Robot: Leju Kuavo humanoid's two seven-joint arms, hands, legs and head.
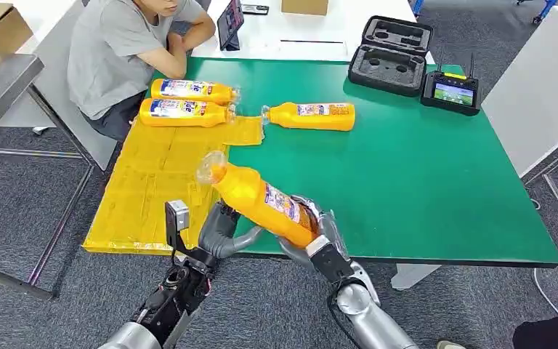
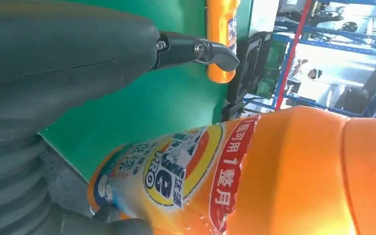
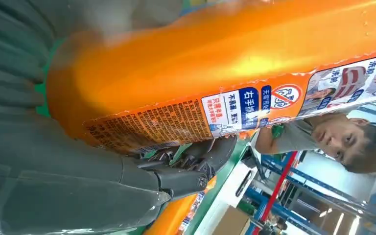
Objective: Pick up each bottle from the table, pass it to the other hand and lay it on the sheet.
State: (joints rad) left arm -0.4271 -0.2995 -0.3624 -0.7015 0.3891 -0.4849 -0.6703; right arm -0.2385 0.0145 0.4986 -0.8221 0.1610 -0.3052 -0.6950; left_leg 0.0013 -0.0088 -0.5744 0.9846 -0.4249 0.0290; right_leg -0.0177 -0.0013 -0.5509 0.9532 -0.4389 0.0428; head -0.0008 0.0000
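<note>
far left: two bottles (image 1: 187, 101) lie on yellow sheet (image 1: 145, 190) | far center: third bottle (image 1: 311, 115) on green table (image 1: 421, 174), cap at sheet edge | far right: open black case (image 1: 391, 54) | left hand (image 1: 221, 231) fingers spread beside held bottle (image 1: 261, 200), contact unclear | right hand (image 1: 318, 231) grips its base, near table edge

Four orange bottles (image 1: 263, 202), one yellow sheet (image 1: 152, 182), one green table (image 1: 421, 174), one person (image 1: 123, 51).

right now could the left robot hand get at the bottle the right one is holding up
Probably yes. The left robot hand is open right beside the held bottle, which the right robot hand grips at its base, leaving the middle and neck free.
</note>
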